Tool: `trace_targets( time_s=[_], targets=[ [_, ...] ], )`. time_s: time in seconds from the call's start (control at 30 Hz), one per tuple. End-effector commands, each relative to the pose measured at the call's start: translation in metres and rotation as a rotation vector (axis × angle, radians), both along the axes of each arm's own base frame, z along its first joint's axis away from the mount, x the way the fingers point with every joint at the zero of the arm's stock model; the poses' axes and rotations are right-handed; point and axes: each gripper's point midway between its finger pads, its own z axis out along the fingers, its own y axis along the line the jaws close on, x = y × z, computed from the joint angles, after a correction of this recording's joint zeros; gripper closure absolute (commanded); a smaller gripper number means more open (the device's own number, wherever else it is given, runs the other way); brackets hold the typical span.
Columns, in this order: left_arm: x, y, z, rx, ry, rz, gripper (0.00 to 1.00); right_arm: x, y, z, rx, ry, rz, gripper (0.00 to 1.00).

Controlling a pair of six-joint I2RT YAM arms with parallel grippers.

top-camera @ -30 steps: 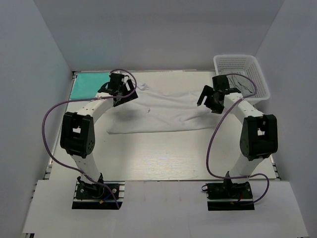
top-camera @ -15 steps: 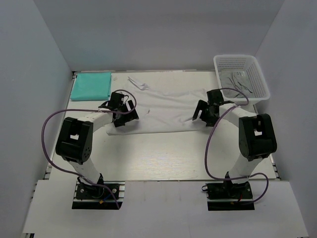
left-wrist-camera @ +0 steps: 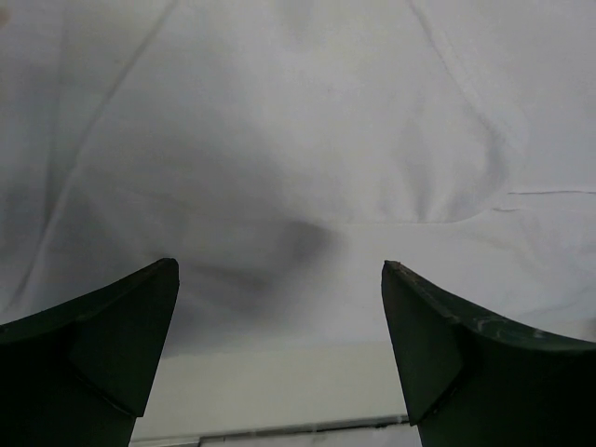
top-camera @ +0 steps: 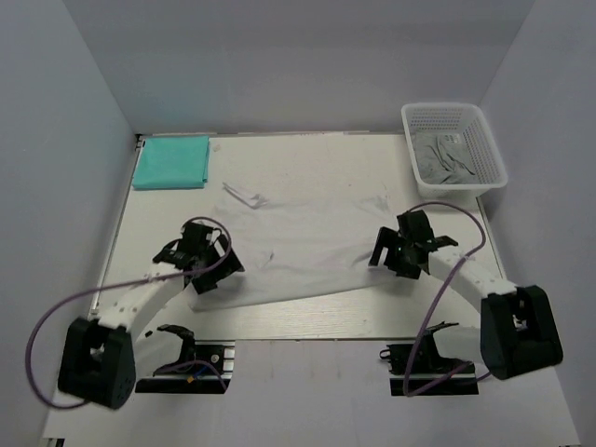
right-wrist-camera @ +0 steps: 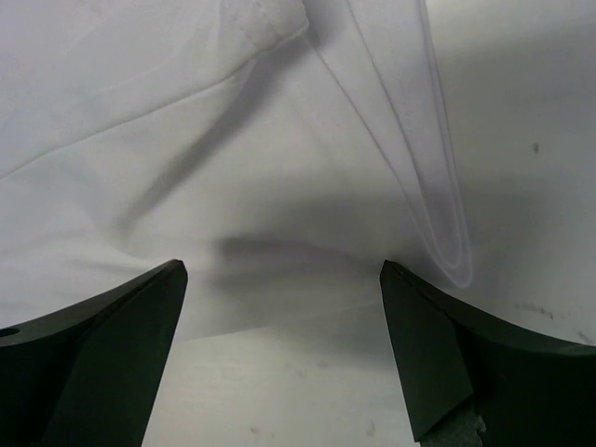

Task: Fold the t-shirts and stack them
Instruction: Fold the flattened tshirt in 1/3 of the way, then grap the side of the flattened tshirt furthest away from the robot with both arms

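Observation:
A white t-shirt lies spread across the middle of the table, rumpled, with its near hem towards the arms. A teal t-shirt lies folded at the far left corner. My left gripper is open and empty, low over the white shirt's near left corner. My right gripper is open and empty, low over the shirt's near right edge, where a sleeve fold lies.
A white mesh basket at the far right holds grey cloth. A small crumpled white bit lies by the shirt's far left edge. The table's near edge runs just below the left fingers.
Both arms have swung from the far side of the shirt towards the near edge. The white shirt has been pulled nearer and lies flatter. Grey cloth now shows in the basket.

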Motion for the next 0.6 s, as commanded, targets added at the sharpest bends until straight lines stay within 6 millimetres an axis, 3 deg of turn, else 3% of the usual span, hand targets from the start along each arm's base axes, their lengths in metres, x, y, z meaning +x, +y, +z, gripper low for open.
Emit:
trace_targets(
  time_s=[0.0, 0.07, 0.1, 0.17, 0.23, 0.27, 0.33, 0.37, 0.4, 0.43, 0.47, 0.53, 0.57],
  targets=[
    [-0.023, 0.011, 0.028, -0.009, -0.009, 0.076, 0.0, -0.019, -0.002, 0.013, -0.018, 0.005, 0.052, 0.1],
    [-0.01, 0.008, 0.061, -0.049, -0.157, 0.081, 0.0, -0.016, -0.003, 0.028, -0.032, -0.039, 0.093, 0.1],
    [0.0, 0.013, 0.073, -0.038, -0.217, 0.102, 0.0, -0.004, 0.001, 0.049, -0.02, -0.117, 0.112, 0.1],
    [0.014, 0.017, 0.09, -0.018, -0.304, 0.11, 0.0, 0.012, 0.003, 0.067, -0.009, -0.199, 0.104, 0.1],
    [0.042, 0.021, 0.112, 0.031, -0.373, 0.119, 0.0, 0.036, 0.005, 0.092, -0.003, -0.319, 0.084, 0.1],
    [0.057, 0.02, 0.131, 0.039, -0.415, 0.125, 0.0, 0.043, 0.005, 0.098, 0.004, -0.343, 0.058, 0.1],
    [0.087, 0.026, 0.122, 0.135, -0.395, 0.114, 0.0, 0.064, 0.005, 0.117, -0.007, -0.399, 0.034, 0.1],
    [0.107, 0.028, 0.141, 0.145, -0.423, 0.13, 0.0, 0.068, 0.005, 0.112, -0.018, -0.383, 0.025, 0.1],
    [0.116, 0.041, 0.136, 0.228, -0.388, 0.177, 0.0, 0.074, 0.005, 0.117, -0.025, -0.391, 0.024, 0.1],
    [0.128, 0.044, 0.112, 0.293, -0.304, 0.172, 0.0, 0.088, 0.007, 0.138, -0.021, -0.434, 0.02, 0.1],
    [0.147, 0.044, 0.126, 0.31, -0.321, 0.191, 0.0, 0.095, 0.008, 0.126, -0.041, -0.394, 0.017, 0.1],
    [0.175, 0.046, 0.129, 0.34, -0.322, 0.206, 0.0, 0.109, 0.009, 0.139, -0.045, -0.413, 0.006, 0.1],
    [0.185, 0.044, 0.109, 0.365, -0.271, 0.185, 0.0, 0.114, 0.01, 0.124, -0.059, -0.368, 0.008, 0.1]
  ],
)
